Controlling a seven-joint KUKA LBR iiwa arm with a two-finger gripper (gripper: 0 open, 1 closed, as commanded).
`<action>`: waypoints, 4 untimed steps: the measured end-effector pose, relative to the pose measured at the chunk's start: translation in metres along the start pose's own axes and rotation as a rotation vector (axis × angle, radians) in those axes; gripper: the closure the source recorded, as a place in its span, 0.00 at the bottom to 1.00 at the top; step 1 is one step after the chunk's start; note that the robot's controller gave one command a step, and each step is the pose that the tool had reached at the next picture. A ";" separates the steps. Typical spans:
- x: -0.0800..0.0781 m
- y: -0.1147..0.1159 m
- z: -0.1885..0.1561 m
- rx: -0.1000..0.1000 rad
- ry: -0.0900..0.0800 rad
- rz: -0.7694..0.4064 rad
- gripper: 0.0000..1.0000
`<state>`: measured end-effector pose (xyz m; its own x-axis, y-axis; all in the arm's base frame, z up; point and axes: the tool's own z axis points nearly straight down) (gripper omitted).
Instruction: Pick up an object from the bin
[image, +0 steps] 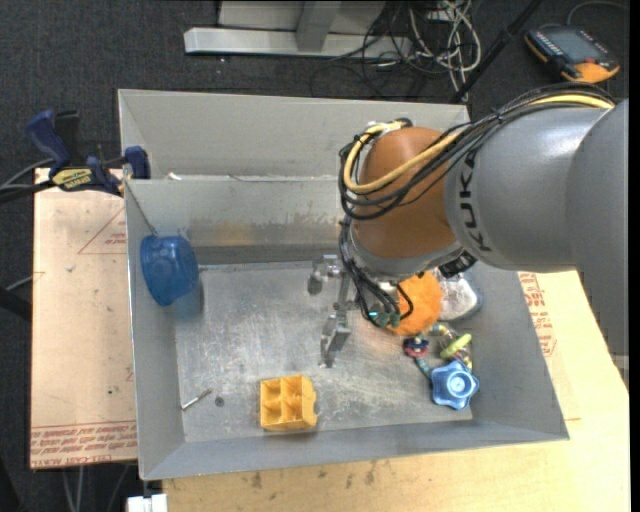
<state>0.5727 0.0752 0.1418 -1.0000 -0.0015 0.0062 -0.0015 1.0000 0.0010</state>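
The claw (328, 312) hangs spread wide and empty over the bin's (250, 330) bare floor. A yellow block (288, 403) lies near its front, and an orange lump (424, 300) is close on its right.

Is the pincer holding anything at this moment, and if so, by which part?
Nothing is held. The pincer is open over bare floor of the bin, with no object between its fingers.

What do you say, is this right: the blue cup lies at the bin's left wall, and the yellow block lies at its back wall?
Not quite. The blue cup is at the left wall of the bin, but the yellow block lies near the front wall, as the camera view shows.
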 end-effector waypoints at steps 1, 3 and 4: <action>-0.002 0.000 -0.003 0.000 -0.007 0.001 0.00; 0.046 0.047 0.044 0.001 0.000 -0.384 0.00; 0.058 0.050 0.055 0.000 -0.009 -0.544 0.00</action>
<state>0.5147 0.1249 0.0873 -0.8546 -0.5192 -0.0038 -0.5192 0.8546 0.0020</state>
